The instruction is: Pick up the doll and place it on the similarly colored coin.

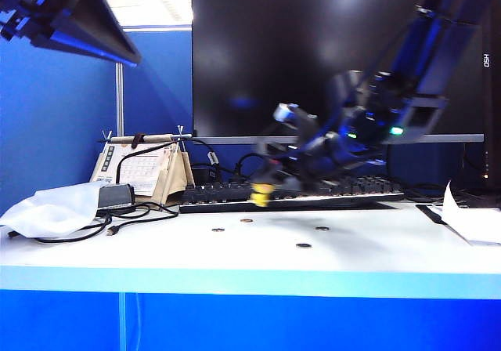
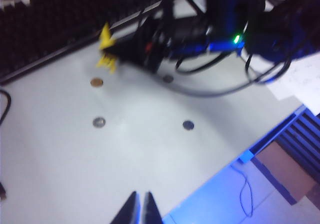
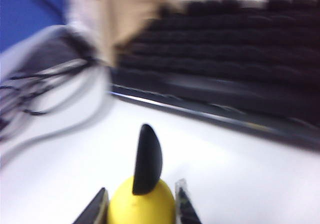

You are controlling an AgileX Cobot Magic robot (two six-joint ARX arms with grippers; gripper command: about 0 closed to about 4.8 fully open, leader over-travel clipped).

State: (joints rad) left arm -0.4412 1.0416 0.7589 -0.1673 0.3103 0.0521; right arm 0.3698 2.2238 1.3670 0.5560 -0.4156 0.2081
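Note:
The yellow doll (image 1: 262,195) hangs just above the white table in front of the keyboard, with my right gripper (image 1: 272,188) shut on it. From the right wrist, the doll (image 3: 142,206) fills the gap between the two fingers, its black ear pointing up. The brassy coin (image 1: 246,220) lies on the table a little below and left of the doll. In the left wrist view this coin (image 2: 96,82) sits just beside the held doll (image 2: 106,46). My left gripper (image 2: 140,198) is shut with nothing in it, high above the table's front edge, seen at the upper left (image 1: 74,14) from outside.
Three darker coins (image 1: 218,229) (image 1: 322,228) (image 1: 304,245) lie around the brassy one. A black keyboard (image 1: 313,193) and monitor (image 1: 313,53) stand behind. Cables (image 1: 133,214), a white cloth (image 1: 47,210) and a calendar stand (image 1: 145,171) are at left, paper (image 1: 470,222) at right.

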